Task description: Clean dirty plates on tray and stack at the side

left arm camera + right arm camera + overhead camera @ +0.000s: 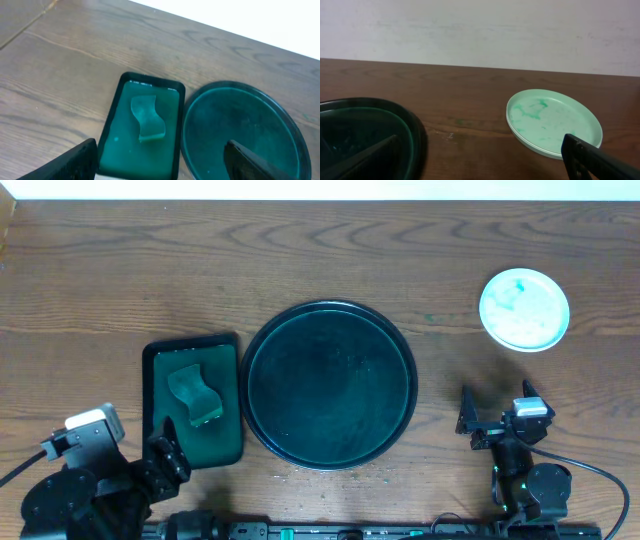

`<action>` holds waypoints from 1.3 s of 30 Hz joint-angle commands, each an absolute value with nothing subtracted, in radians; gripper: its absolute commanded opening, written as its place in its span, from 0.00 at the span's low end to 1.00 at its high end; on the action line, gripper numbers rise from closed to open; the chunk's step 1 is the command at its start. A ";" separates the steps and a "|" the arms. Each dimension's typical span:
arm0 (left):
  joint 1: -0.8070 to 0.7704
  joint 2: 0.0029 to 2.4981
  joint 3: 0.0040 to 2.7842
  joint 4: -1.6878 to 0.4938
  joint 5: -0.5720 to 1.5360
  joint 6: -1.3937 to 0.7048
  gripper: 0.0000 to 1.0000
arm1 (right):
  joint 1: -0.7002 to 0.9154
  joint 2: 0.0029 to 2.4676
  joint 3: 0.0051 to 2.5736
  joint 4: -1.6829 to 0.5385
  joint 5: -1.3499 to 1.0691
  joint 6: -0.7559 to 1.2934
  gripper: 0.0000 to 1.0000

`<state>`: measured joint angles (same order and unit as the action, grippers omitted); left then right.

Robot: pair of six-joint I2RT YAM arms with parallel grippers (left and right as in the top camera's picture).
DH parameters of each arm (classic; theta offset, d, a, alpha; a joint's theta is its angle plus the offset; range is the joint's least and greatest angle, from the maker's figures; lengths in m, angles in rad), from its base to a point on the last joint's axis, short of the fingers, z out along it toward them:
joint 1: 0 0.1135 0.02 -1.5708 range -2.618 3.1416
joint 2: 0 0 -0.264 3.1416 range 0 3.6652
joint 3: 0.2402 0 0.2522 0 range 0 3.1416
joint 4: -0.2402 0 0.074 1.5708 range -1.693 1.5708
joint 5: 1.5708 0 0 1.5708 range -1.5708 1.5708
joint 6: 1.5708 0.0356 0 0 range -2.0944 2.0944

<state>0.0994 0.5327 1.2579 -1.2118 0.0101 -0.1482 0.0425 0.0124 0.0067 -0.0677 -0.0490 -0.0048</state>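
1 plate (524, 310) | white, rnd | teal smears | right of tray (330, 385)

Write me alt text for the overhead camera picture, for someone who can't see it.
A large round dark tray with no plates on it sits mid-table, with a white, teal-smeared plate on the table to its upper right. Left of it, a rectangular green tray holds a sponge; the left gripper and right gripper sit open at the near edge.

The wooden table (300, 250) is showing smooth, faintly shiny grain; the tray (330, 380) is gleaming like glossy dark plastic; the plates (524, 310) are looking smooth and satiny; the sponge (195, 395) is looking matt.
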 commanded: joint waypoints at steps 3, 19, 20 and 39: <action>0.100 0.501 1.112 -1.060 -0.008 -0.141 0.80 | 0.024 0.007 0.006 -0.072 -0.056 -0.012 0.99; 0.100 0.032 0.262 -0.200 0.018 -0.327 0.81 | 0.024 0.007 0.006 -0.071 -0.056 -0.012 0.99; 0.100 0.018 0.226 -0.162 0.018 -0.338 0.81 | 0.024 0.007 0.006 -0.071 -0.056 -0.012 0.99; 0.100 0.002 0.004 -0.073 0.014 -0.385 0.81 | 0.024 0.007 0.006 -0.072 -0.056 -0.013 0.99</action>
